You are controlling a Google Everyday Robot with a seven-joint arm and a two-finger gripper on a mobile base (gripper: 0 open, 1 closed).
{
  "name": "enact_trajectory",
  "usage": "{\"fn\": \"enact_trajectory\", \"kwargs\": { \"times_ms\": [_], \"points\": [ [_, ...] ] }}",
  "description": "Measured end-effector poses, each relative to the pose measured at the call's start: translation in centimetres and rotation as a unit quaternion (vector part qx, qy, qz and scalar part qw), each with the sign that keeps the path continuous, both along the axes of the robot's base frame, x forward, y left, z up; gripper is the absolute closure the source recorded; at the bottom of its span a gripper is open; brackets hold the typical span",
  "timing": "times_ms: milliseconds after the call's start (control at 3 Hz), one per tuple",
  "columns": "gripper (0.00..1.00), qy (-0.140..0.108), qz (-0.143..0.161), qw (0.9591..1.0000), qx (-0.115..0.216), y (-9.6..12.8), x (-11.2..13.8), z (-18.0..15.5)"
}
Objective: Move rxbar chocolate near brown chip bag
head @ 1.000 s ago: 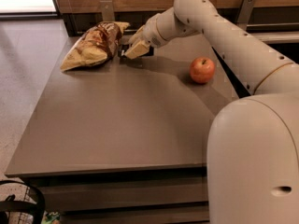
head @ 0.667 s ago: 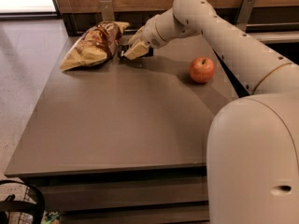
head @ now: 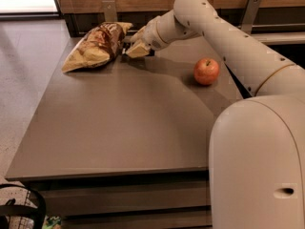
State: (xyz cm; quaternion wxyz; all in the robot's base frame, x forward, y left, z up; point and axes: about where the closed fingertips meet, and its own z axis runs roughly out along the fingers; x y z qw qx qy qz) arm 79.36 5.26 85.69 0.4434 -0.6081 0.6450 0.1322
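Grey table [head: 119, 128]: gripper [head: 132, 50] just beside brown chip bag [head: 95, 46].

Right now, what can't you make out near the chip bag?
Camera view:
- rxbar chocolate: hidden by the tool, low beside the brown chip bag's right end; held or not, cannot tell.
- Right edge of the table: covered by the arm.
- Bottom left, black ring: cut off by the frame.

Puffy brown chip bag [head: 95, 46] lay flat at the bench's [head: 119, 128] far left, rxbar chocolate [head: 127, 51] a dark sliver just beside it, under the gripper [head: 137, 50].
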Motion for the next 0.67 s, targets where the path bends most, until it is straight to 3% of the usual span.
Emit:
{"fn": "enact_trajectory", "kwargs": {
  "times_ms": [333,667],
  "points": [
    [0.01,0.001,0.002,1.0,0.0,0.24,-0.02,-0.2],
    [0.0,0.002,0.002,1.0,0.0,0.34,-0.03,-0.28]
  ]
}}
